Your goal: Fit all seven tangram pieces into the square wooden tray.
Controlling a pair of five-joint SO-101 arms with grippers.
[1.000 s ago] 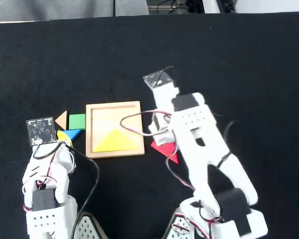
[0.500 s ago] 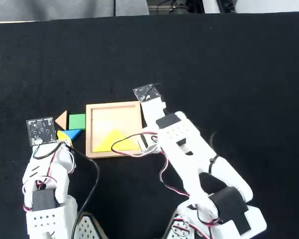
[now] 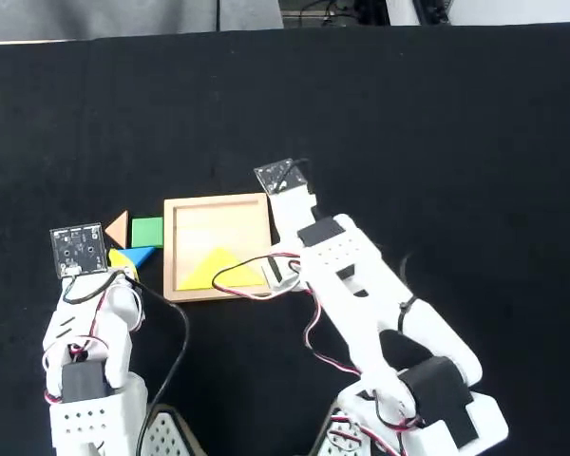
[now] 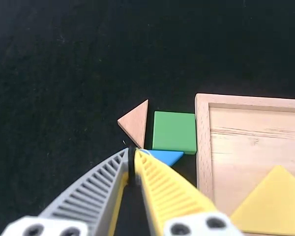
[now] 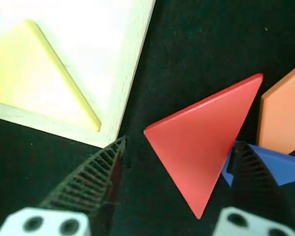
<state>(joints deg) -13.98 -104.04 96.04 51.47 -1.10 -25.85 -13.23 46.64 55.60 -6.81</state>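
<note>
On the black table (image 3: 456, 114) we see the tray (image 3: 168, 247), with a yellow triangle (image 3: 214, 269) inside against the rim nearest the arms. A red triangle (image 5: 201, 142) lies just off the tray's corner. Our right gripper (image 5: 179, 145) is spread wide, one finger on either side of it. An orange piece (image 5: 282, 118) and a blue piece (image 5: 280, 167) lie beside the red one. On the tray's other side are a green square (image 4: 174, 132), a wood triangle (image 4: 136, 123) and a blue triangle (image 4: 162, 156). There our left gripper (image 4: 132, 152) has its fingers pressed together on nothing.

A yellow wooden triangle (image 3: 214, 269) lies in the square wooden tray's (image 3: 169, 249) near part. A green wooden square (image 3: 146, 231) sits just left of the tray, and a red triangle (image 5: 201, 145) lies beside its near right corner.
</note>
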